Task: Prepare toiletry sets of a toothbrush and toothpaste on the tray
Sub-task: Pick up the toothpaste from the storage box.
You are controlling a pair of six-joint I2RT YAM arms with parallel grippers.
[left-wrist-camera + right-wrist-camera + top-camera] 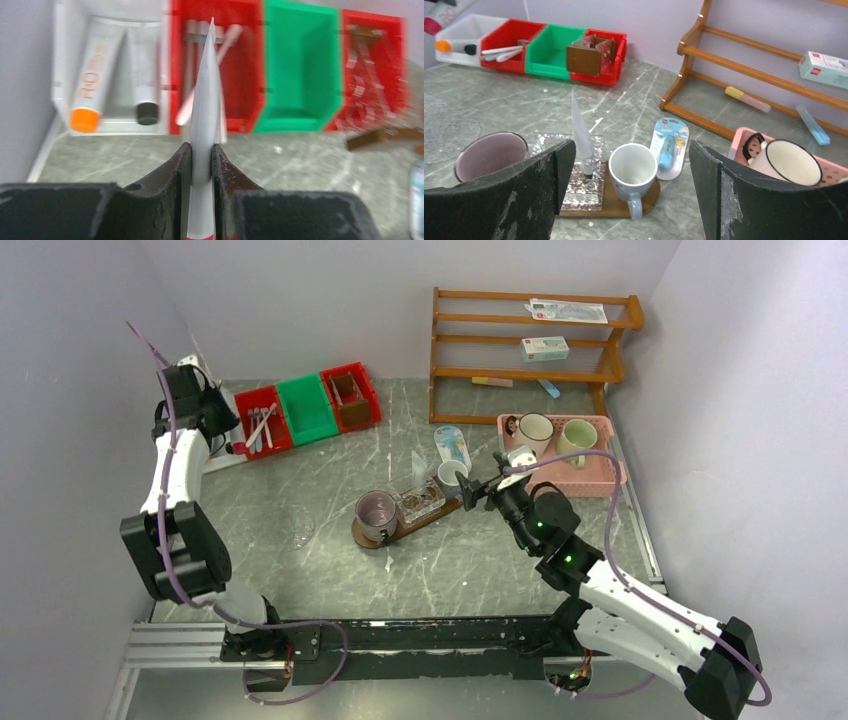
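My left gripper (201, 147) is shut on a slim white toothpaste tube (206, 100), held above the bins; in the top view it (225, 420) hangs at the back left. The dark wooden tray (624, 206) carries a purple mug (489, 156), a clear glass dish (589, 187) with a white tube (580, 132) standing in it, and a pale mug (633, 167). Open and empty, my right gripper (631, 144) hovers just in front of the pale mug. White toothbrushes (227, 42) lie in a red bin (262, 420).
A white bin (65, 75) holds an orange-capped tube (90, 80) and a black-capped tube (145, 85). A green bin (300, 70) and another red bin (372, 75) stand to its right. A packaged blue toothbrush (669, 147), a pink basket (590, 475) with mugs and a wooden shelf (530, 340) stand at the back right.
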